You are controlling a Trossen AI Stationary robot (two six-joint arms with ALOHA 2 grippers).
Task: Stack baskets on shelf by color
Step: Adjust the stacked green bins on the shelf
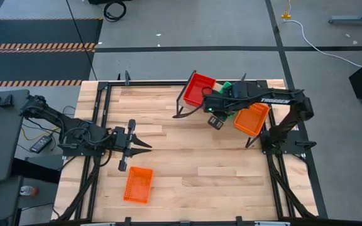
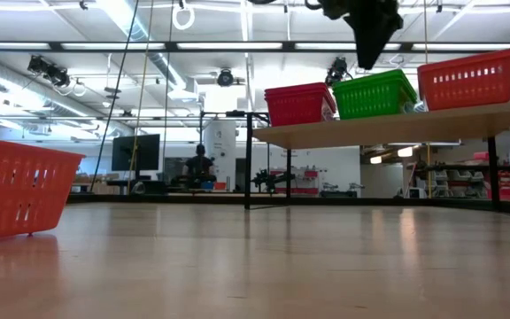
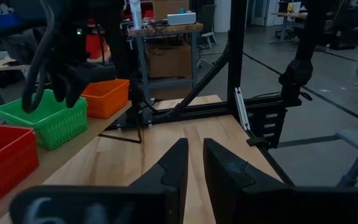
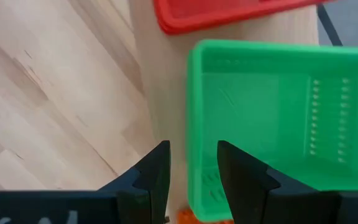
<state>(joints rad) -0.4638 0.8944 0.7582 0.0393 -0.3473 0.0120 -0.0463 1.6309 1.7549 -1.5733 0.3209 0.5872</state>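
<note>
Across the upper right of the overhead frame the shelf (image 1: pixel 228 100) carries red stack (image 1: pixel 198 88), green stack (image 1: pixel 227 85) and orange stack (image 1: pixel 252 118) side by side, with the right gripper (image 4: pixel 191 163) above the green one, fingers narrowly apart and empty — apparently just after a placement. Lower left, the left gripper (image 1: pixel 142 145) rests narrowly parted beside the last orange basket (image 1: pixel 137 185) — the next move, I judge, is picking it up for the orange stack.

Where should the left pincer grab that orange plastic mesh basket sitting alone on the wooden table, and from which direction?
Probably best by a long side wall of the orange plastic mesh basket, one finger inside and one outside, coming straight down from above. It sits upright, mouth open upward, with bare table all round it. The left pincer, fingers slightly parted, waits just beside it, nearer the table's middle.
</note>
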